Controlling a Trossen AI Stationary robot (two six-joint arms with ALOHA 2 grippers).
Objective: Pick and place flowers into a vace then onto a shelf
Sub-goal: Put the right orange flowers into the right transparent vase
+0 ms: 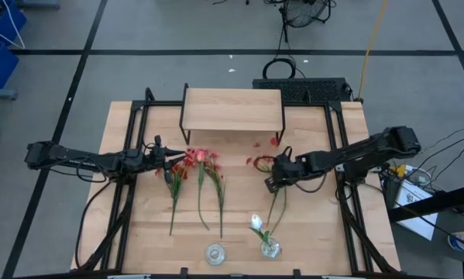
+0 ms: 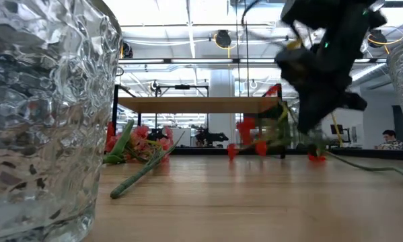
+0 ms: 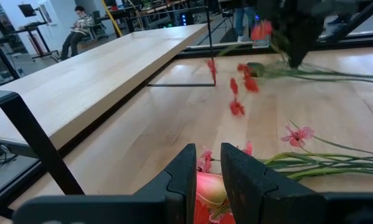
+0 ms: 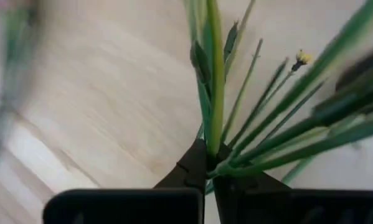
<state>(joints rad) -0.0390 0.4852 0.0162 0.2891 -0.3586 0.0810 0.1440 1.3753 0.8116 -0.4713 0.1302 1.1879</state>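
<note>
Three flowers (image 1: 199,182) with red and pink blossoms lie side by side on the table, left of centre. My left gripper (image 1: 172,162) sits at their blossom end; a pink bud (image 3: 211,188) shows in the narrow gap between its fingers. My right gripper (image 1: 273,181) is shut on another red flower (image 1: 264,164) right of centre. The shelf (image 1: 232,108) stands at the far edge. A glass vase (image 1: 269,249) holding a white flower stands near the front edge. My left gripper has the pink bud (image 3: 212,193) in the gap between its fingers (image 3: 185,174); whether they touch it, I cannot tell. My right gripper pinches a bunch of thin green stalks (image 4: 216,140) of the red flower between its two fingers, coming from above and lying across them. The blossom end (image 3: 261,30) is raised, and the long stalk (image 3: 339,74) trails on the table.
An empty glass (image 1: 214,253) stands at the front edge, left of the vase, and fills the low view's left side (image 2: 46,114). The red blossoms of the flower in my right gripper are in front of the shelf. Black frame rails (image 1: 131,147) run along both table sides. A person (image 3: 80,25) sits beyond the table.
</note>
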